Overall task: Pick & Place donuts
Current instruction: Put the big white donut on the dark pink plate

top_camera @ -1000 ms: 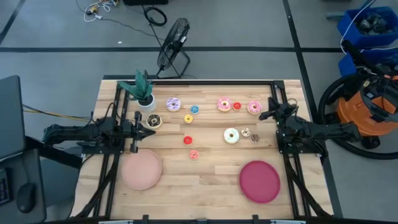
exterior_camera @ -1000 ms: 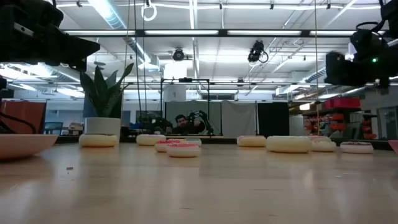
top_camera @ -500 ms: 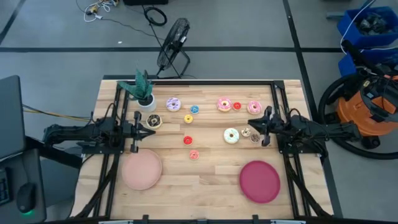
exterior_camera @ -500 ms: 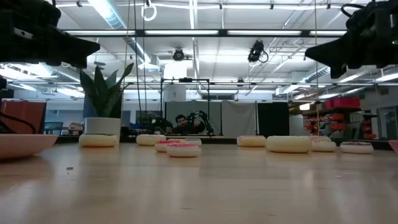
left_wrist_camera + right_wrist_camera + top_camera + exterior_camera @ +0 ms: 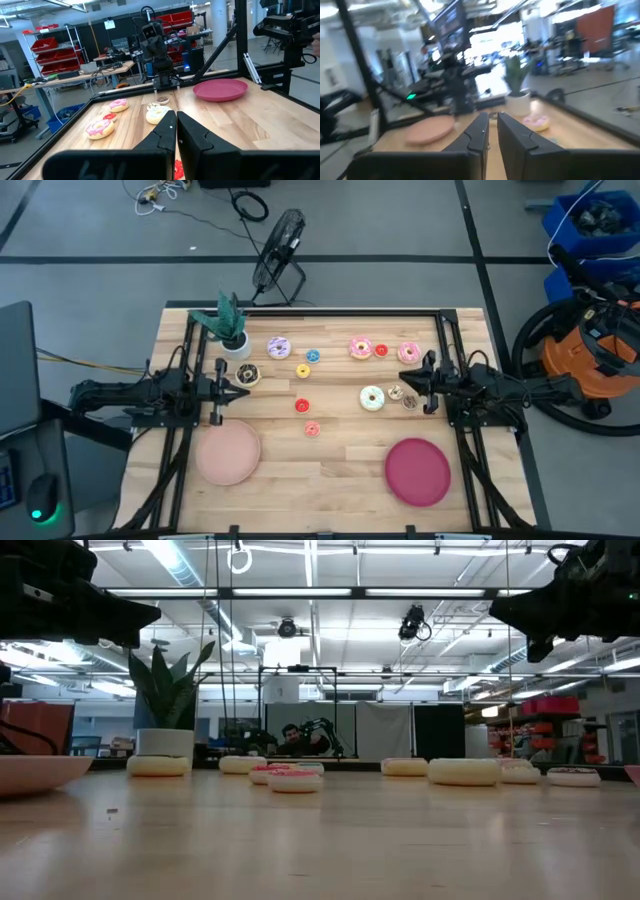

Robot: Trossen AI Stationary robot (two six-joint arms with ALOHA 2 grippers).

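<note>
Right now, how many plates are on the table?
2. The pale pink plate lies on the left arm's side, the crimson plate on the right arm's; none seems hidden.

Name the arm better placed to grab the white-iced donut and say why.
Right, probably. The right gripper hangs beside the white-iced donut, with the crimson plate on its side. The left gripper waits across the table by the chocolate donut.
</note>
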